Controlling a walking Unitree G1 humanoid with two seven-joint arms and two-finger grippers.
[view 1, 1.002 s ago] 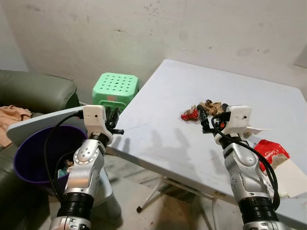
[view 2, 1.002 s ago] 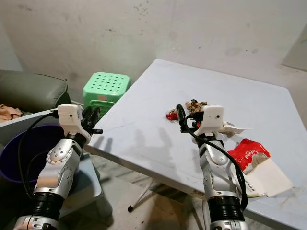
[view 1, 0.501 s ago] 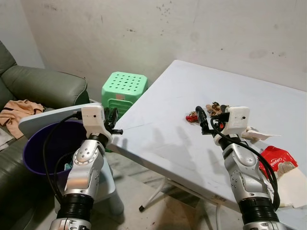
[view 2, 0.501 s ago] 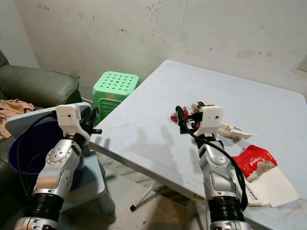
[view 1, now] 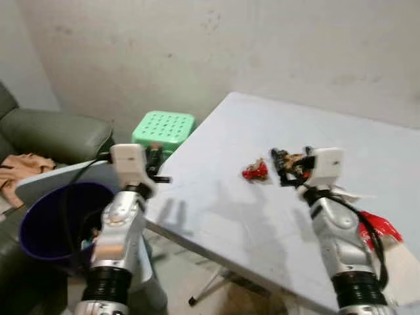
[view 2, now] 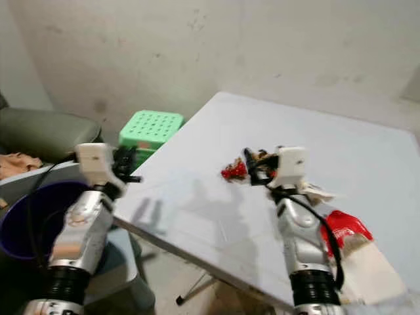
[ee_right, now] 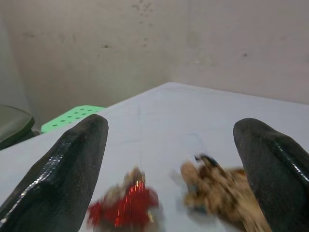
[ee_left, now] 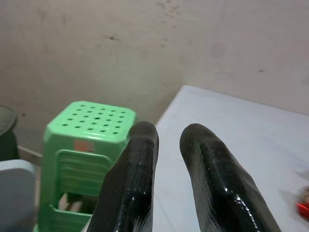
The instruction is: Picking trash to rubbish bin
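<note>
Right hand [view 1: 289, 172], item one: black fingers spread wide, empty, raised above the pale grey counter [view 1: 216, 197] just short of the crumpled red foil wrapper [view 1: 254, 171] and the brown dried scraps [ee_right: 227, 186]. Over the past second my head view swung and blurred; both arms kept their pose, and the hand stood no closer to the wrapper. Left hand [view 1: 156, 172]: fingers nearly together, holding nothing, near the counter's corner. Round purple plastic bin [view 1: 46, 220] stood beside the counter, to my left. I judged a grasp imminent.

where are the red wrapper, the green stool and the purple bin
red wrapper [view 1: 254, 171], left eye view, middle of the crumpled foil
green stool [view 1: 163, 129], left eye view, its holed top
purple bin [view 1: 34, 243], left eye view, near rim
</note>
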